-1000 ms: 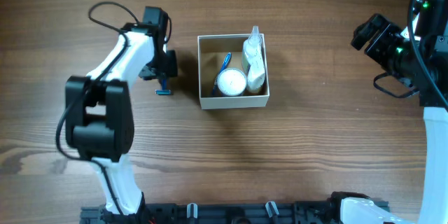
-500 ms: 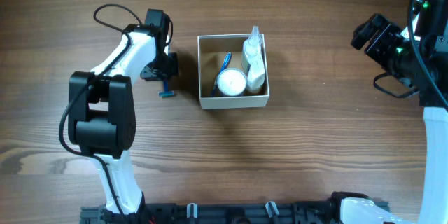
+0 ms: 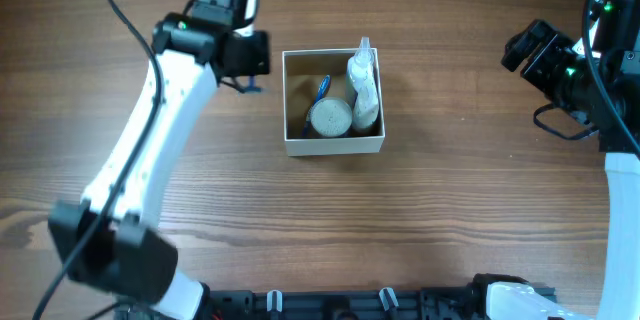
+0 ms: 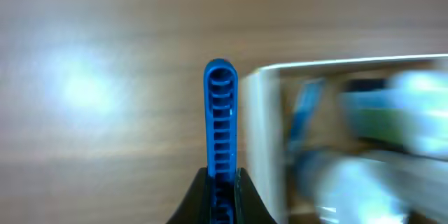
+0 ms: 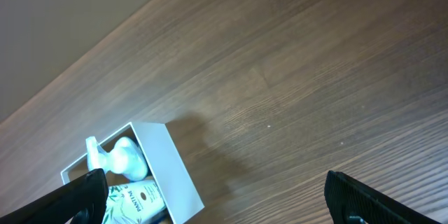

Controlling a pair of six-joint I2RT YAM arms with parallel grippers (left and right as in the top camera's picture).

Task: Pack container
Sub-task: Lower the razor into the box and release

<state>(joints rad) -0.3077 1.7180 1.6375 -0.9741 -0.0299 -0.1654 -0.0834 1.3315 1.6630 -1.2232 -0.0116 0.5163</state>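
Blue ribbed handle (image 3: pixel 251 86) is hanging clamped in the left jaws beside the box (image 3: pixel 335 146) at mid-counter (image 3: pixel 450 210) overhead, is standing just outside its wall at the left wrist, probably needing moving across over the box, while, at the right wrist, the right jaws are gaping empty.

Dark brown wood-grain counter (image 3: pixel 430 200), grain running left to right, soft glare patch (image 4: pixel 80 87) on it, black rail (image 3: pixel 330 305) along its near edge
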